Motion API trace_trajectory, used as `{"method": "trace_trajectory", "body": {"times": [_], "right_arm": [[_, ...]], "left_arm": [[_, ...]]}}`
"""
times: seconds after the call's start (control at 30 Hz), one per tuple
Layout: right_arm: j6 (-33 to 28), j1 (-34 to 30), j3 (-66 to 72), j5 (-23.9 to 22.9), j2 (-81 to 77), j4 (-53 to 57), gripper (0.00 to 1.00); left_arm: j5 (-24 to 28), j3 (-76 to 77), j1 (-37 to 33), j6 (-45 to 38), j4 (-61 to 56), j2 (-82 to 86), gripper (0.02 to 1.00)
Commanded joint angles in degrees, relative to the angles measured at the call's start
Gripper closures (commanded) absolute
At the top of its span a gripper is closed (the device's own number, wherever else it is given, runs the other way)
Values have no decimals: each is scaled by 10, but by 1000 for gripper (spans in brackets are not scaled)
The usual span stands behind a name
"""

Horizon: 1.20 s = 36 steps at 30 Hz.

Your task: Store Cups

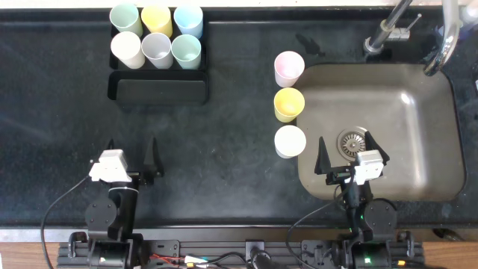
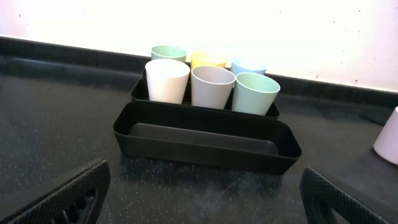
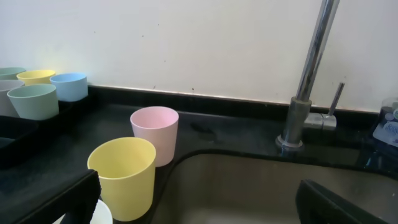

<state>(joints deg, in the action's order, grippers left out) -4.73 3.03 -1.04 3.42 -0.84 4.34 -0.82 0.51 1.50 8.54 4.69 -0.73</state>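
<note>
Black speckled stone forms the worktop (image 1: 239, 97) beneath my left claw. From above, my left claw (image 1: 133, 153) hangs spread open and empty over bare counter. Well beyond it sit two black trays side by side: the far tray (image 1: 205, 37) holds six cups (image 1: 157, 48), and the near tray (image 1: 158, 91) lies nearer me. My right claw (image 1: 349, 149) is also wide open and empty, over the steel sink (image 1: 418, 112). The pink cup (image 1: 288, 67), yellow cup (image 1: 288, 104) and white cup (image 1: 290, 140) line the sink's left rim, the white one nearest.

At my left wrist, the near tray is matte, rectangular and round-cornered, straight ahead between my woven-textured fingers (image 2: 68, 199).

At my right wrist, the smooth tapered yellow cup stands close, the pink one behind it, beside a chrome tap (image 3: 311, 74).
</note>
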Motion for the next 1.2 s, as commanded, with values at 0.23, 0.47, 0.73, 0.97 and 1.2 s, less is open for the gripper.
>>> {"method": "trace_trajectory", "body": {"times": [0.23, 0.47, 0.73, 0.97, 1.2], "right_arm": [[0, -2, 8, -5, 6, -1, 3], [0, -2, 8, -5, 6, -1, 5], [0, -2, 8, -5, 6, -1, 3], [0, -2, 8, -5, 6, -1, 3], [0, -2, 8, -5, 6, -1, 5]], "left_arm": [[7, -1, 2, -10, 2, 6, 18], [7, -1, 2, -10, 2, 6, 20], [7, -1, 2, -10, 2, 6, 20], [13, -1, 1, -10, 2, 6, 18], [38, 66, -8, 5, 4, -77, 18]]}}
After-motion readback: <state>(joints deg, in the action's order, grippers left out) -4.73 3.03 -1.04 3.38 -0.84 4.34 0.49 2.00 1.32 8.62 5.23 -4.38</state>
